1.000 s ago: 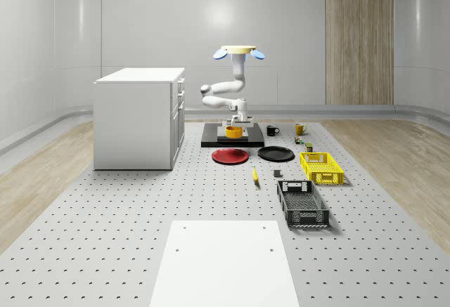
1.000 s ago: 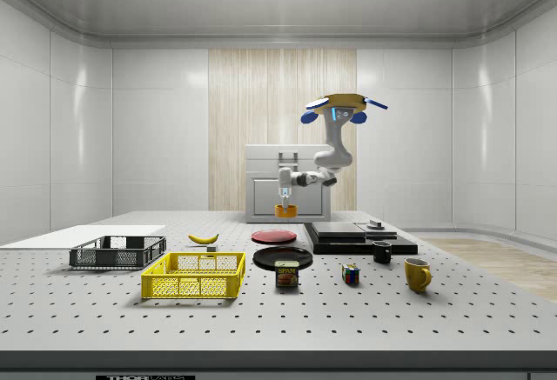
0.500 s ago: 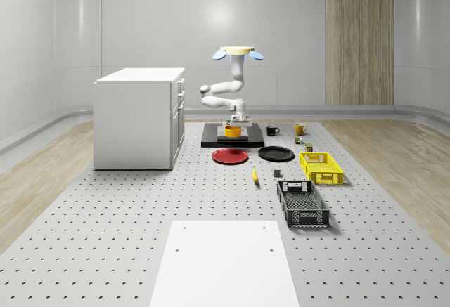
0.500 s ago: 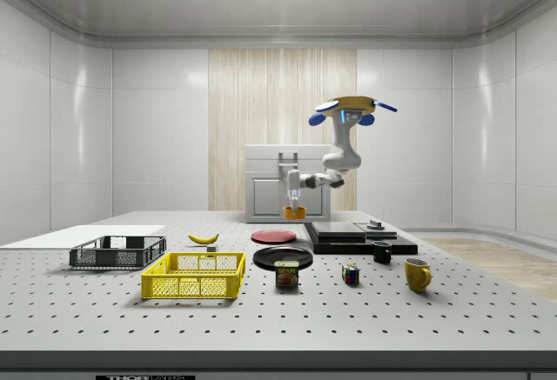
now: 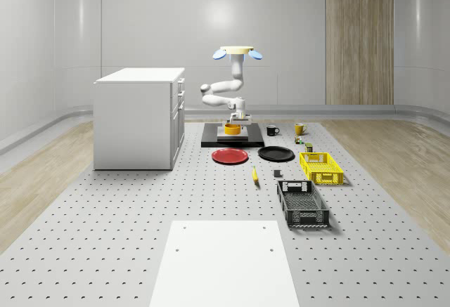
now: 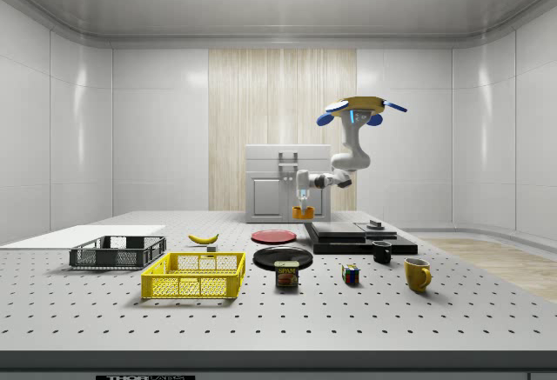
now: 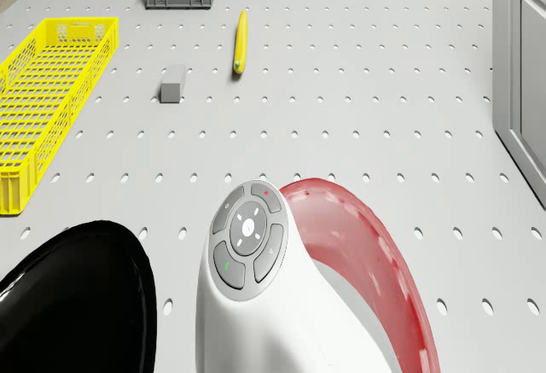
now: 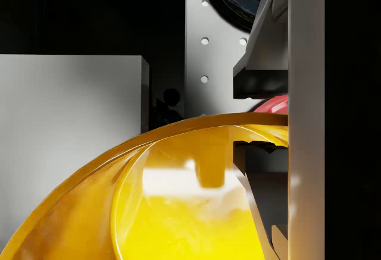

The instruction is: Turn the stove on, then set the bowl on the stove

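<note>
- Now, taking the side view from its left: the red plate (image 6: pixel 274 236) and black plate (image 6: pixel 283 256) are lying on the surface (image 6: pixel 261 319), short of the stove (image 6: pixel 357 236).
- Next rightward, the orange bowl (image 6: pixel 303 213) is hanging in the gripper (image 6: pixel 302 205), just above the stove's near-left edge and not touching it as far as I can tell.
- The jaws are gripping the bowl's rim: in the wrist view one finger (image 8: pixel 262 63) is sitting outside the wall and the other inside, so they are closed on the bowl (image 8: pixel 178 200).
- Further right, the drone (image 6: pixel 361 109) is hovering over the stove, with the arm reaching back toward the side view's left.
- The move ahead is turning on this: the stove's middle is lying to the side view's right of the bowl and below it, so I judge a short carry that way, then a lowering.
- Whether the stove is switched on, I cannot tell.
</note>
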Controlling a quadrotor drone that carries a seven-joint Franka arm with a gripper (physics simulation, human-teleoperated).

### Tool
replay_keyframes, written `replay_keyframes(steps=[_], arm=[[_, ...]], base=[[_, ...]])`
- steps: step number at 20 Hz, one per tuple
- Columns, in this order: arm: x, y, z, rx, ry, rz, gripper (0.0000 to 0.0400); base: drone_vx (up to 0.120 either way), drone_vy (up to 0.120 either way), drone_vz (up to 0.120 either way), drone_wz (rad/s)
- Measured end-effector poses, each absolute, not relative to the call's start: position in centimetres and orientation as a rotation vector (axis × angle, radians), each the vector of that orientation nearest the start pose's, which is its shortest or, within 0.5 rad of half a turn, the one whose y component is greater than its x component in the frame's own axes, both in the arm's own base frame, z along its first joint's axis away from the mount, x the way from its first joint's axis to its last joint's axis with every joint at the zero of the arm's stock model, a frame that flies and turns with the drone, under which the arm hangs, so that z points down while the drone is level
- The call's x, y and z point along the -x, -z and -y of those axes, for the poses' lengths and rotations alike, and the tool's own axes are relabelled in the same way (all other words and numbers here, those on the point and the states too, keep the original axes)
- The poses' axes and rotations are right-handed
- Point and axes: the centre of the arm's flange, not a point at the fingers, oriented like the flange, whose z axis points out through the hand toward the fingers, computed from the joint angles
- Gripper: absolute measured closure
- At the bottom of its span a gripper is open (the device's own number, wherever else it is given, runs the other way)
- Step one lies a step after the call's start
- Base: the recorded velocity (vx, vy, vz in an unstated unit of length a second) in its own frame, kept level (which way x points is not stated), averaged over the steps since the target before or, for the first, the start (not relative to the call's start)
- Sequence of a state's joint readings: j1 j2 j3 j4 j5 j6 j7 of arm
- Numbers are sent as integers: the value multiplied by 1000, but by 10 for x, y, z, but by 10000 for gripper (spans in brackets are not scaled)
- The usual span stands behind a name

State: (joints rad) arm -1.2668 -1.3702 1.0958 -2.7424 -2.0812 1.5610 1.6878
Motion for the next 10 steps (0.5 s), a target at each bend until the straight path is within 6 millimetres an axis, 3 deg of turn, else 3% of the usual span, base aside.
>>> replay_keyframes(steps=[2,5,7,10], arm=[[-325,-577,20,0,-774,2,298],[-325,-577,20,0,-774,2,298],[-325,-577,20,0,-774,2,298],[-325,-577,20,0,-774,2,298]], base=[[-120,0,0,0],[-120,0,-107,0],[-120,0,0,0],[-120,0,-120,0]])
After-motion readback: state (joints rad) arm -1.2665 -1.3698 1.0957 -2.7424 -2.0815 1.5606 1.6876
